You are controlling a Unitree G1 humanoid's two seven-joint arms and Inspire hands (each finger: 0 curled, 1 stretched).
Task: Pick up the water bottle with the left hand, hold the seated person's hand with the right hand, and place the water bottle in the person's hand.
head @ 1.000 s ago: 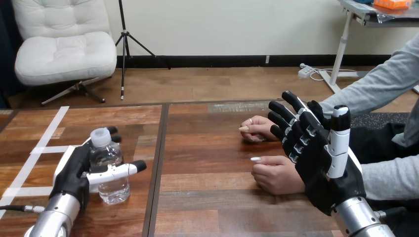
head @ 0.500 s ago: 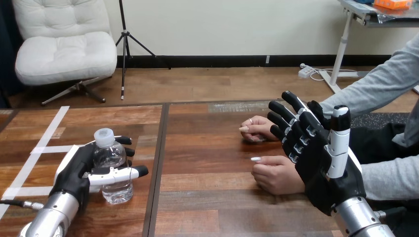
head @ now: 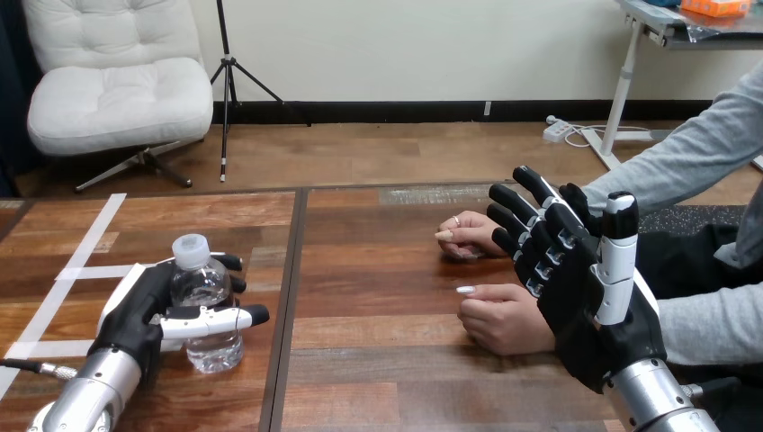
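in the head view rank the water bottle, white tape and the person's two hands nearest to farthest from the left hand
1. water bottle: inside the left hand's curled fingers, at the table's left.
2. white tape: on the table just left of that hand.
3. person's near hand and person's far hand: both at the right side, too close to call.

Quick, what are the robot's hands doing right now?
Left hand: closing around the water bottle.
Right hand: open, holding nothing.
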